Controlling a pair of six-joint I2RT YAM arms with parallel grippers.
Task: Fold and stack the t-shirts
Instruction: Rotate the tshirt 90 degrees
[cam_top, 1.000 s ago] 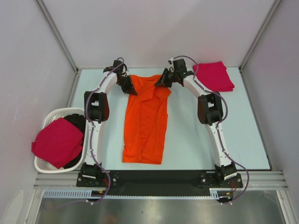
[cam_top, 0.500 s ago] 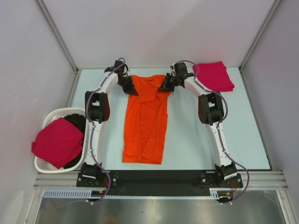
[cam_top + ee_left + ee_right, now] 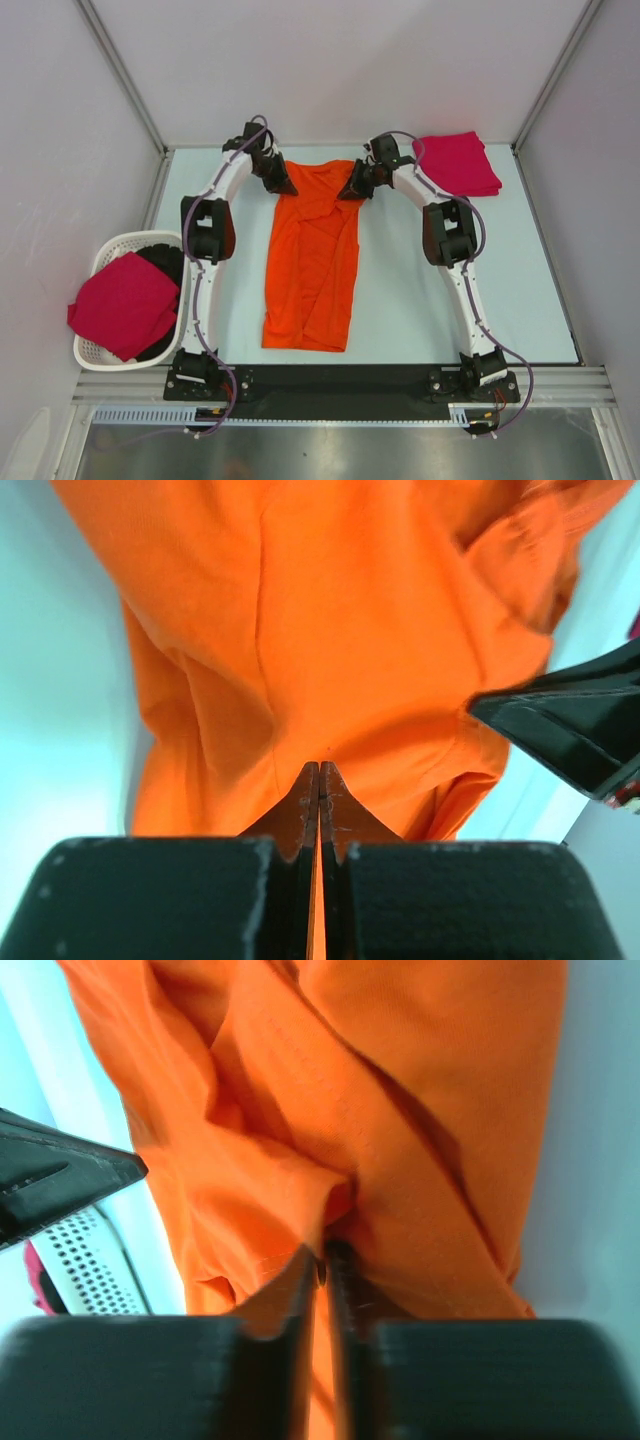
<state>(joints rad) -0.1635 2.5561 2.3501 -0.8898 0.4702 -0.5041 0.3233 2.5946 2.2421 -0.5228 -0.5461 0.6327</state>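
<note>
The bright orange t-shirt (image 3: 310,260) lies lengthwise on the pale table, collar end at the far side. My left gripper (image 3: 282,185) is at its far left shoulder. In the left wrist view it (image 3: 320,767) is shut, with orange cloth (image 3: 330,630) beyond the tips and none between the fingers. My right gripper (image 3: 348,189) is at the far right shoulder. In the right wrist view it (image 3: 322,1250) shows a hair-thin gap, and a pucker of the orange shirt (image 3: 330,1120) is still caught at its tips. A folded crimson-pink t-shirt (image 3: 458,162) lies at the far right corner.
A white slatted basket (image 3: 110,255) stands off the table's left edge with another crimson-pink shirt (image 3: 125,303) draped over dark cloth inside. Grey walls and metal frame posts close in the table on three sides. The arm bases sit on the black rail (image 3: 340,380) at the near edge.
The right gripper moved slightly outward and down, and the shirt's top edge looks much as it did. The right jaws have eased by a sliver.
</note>
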